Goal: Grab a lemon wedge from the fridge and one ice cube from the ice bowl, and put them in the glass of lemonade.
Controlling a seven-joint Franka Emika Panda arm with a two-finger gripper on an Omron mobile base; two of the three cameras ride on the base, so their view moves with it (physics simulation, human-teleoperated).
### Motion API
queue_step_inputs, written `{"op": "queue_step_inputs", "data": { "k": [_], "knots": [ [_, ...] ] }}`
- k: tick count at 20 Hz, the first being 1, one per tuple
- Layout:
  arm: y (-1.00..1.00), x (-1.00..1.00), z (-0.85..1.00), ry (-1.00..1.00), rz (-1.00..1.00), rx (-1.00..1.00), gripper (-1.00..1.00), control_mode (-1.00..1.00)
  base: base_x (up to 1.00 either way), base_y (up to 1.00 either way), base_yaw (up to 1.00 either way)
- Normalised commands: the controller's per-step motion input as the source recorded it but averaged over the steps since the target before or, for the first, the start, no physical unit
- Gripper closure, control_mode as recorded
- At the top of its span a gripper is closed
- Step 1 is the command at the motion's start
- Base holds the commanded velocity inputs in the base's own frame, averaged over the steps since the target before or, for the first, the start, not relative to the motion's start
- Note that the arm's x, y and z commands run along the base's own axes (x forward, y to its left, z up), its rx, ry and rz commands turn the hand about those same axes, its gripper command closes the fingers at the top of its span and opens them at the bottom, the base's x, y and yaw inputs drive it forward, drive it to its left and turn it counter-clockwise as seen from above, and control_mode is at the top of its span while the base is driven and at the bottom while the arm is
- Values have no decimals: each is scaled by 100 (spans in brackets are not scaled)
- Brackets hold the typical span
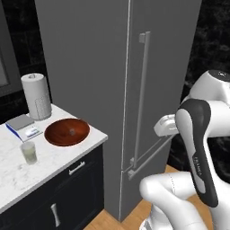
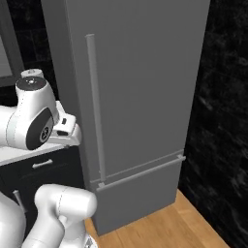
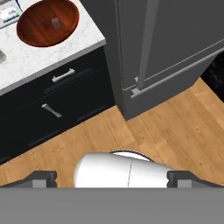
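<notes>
Your gripper [image 3: 112,178] is spread wide with nothing between the tips, pointing down at the wood floor [image 3: 166,131] in front of the fridge [image 1: 112,67], whose door is shut (lemon wedge can't be seen). Ice bowl [image 1: 67,131] sits on the marble counter [image 1: 27,173] with one cube [image 3: 55,22] inside; glass of lemonade [image 1: 29,152] stands near its left.

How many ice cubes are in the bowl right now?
1: a single ice cube sits near the middle of the bowl on the counter, beside the closed fridge.
</notes>
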Motion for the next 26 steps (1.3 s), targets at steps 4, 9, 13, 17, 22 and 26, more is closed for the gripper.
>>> {"op": "queue_step_inputs", "data": {
  "k": [4, 9, 13, 17, 22, 26],
  "knots": [
    [0, 0, 0, 0, 0, 0, -100, 100, 10, -21, 0],
    [0, 0, 0, 0, 0, 0, -100, 100, 13, -25, 1],
    [0, 0, 0, 0, 0, 0, -100, 100, 15, -39, 4],
    [0, 0, 0, 0, 0, 0, -100, 100, 4, -28, 3],
    [0, 0, 0, 0, 0, 0, -100, 100, 21, -41, 5],
    [0, 0, 0, 0, 0, 0, -100, 100, 0, -15, 3]
  ]
}}
